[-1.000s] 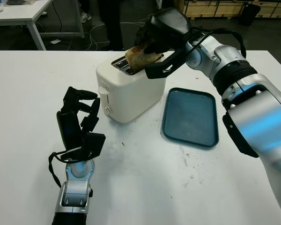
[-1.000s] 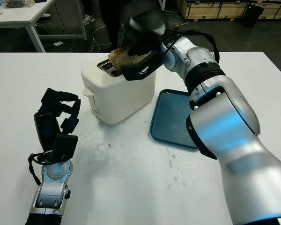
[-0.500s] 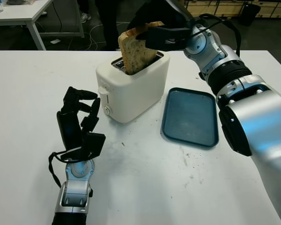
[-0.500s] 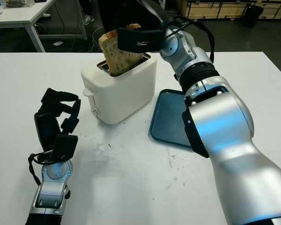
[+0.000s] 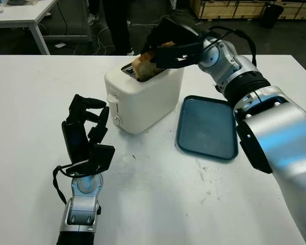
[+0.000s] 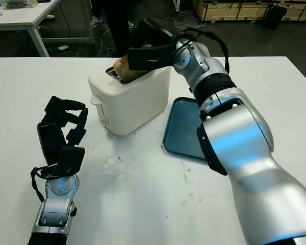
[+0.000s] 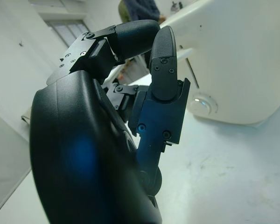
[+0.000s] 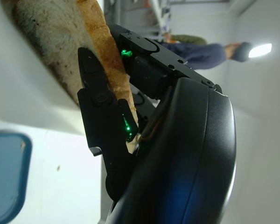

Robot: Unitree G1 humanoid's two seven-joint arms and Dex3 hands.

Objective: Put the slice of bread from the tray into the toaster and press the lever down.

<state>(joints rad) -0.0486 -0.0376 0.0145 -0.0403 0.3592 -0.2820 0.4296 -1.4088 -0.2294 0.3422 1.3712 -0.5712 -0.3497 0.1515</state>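
Left hand first (image 5: 85, 133): the black three-finger thing is held still above the white tabletop (image 5: 30, 102), just beside the toaster's front face, fingers curled in and holding nothing. My guess is it's waiting there because the lever is on that side, so it's the obvious one to do the pressing once the bread is seated

Next along, the glossy white two-slot toaster (image 5: 143, 97) sits angled, with its white lever tab (image 5: 111, 99) and a small round button on the end facing the left hand. Lever looks up to me, so the pressing part isn't done yet

Over the slots is the right hand (image 5: 169, 43), reaching in from the right side with the silver arm arched over the table. It's clamped on the browned, speckled slice of bread (image 5: 146, 65), fingers pinching the upper edge, which makes sense since the lower part has to go down the slot. The slice looks partly sunk into the slot nearest the hand, with its top poking out; I can't tell how deep it really sits

Furthest right, the dark teal rounded plastic tray (image 5: 208, 126) lies flat beside the toaster with nothing on it but a few crumbs around, so the bread's pickup is clearly finished
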